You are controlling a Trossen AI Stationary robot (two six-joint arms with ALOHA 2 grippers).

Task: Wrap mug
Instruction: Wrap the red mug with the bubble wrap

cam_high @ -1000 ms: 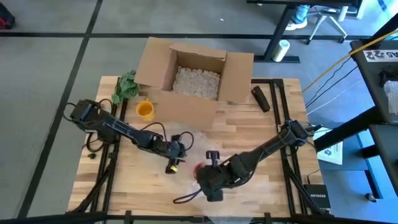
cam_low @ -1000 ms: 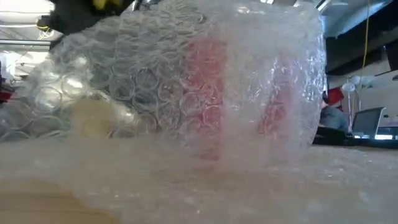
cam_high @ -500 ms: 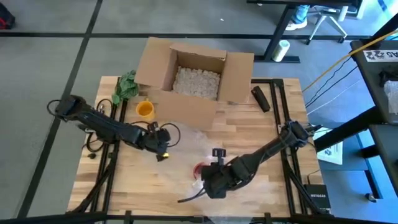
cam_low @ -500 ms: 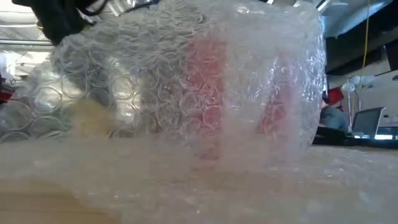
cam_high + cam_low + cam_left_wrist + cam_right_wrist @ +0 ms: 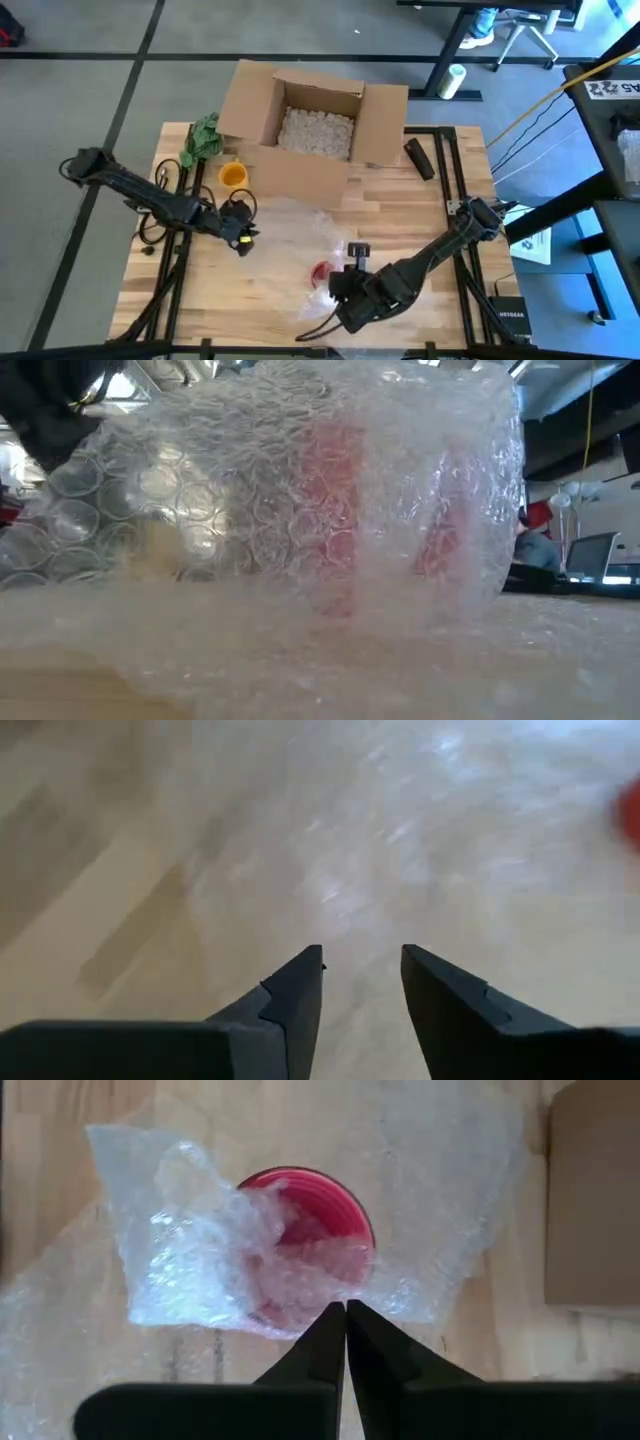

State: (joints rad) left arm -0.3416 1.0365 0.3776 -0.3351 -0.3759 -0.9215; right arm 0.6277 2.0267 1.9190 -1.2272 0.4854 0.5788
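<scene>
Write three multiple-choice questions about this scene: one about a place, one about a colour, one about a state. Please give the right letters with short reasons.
1. Where is the cardboard box?
A. at the table's far edge
B. on the floor
C. under the right arm

2. What colour is the mug under the bubble wrap?
A. blue
B. red
C. white

3. How is the right pincer?
A. wide open
B. shut on the mug
C. shut, holding nothing

Answers:
1 A, the high view shows it at the far edge.
2 B, red shows through the wrap.
3 C, the fingers meet short of the mug.
</scene>
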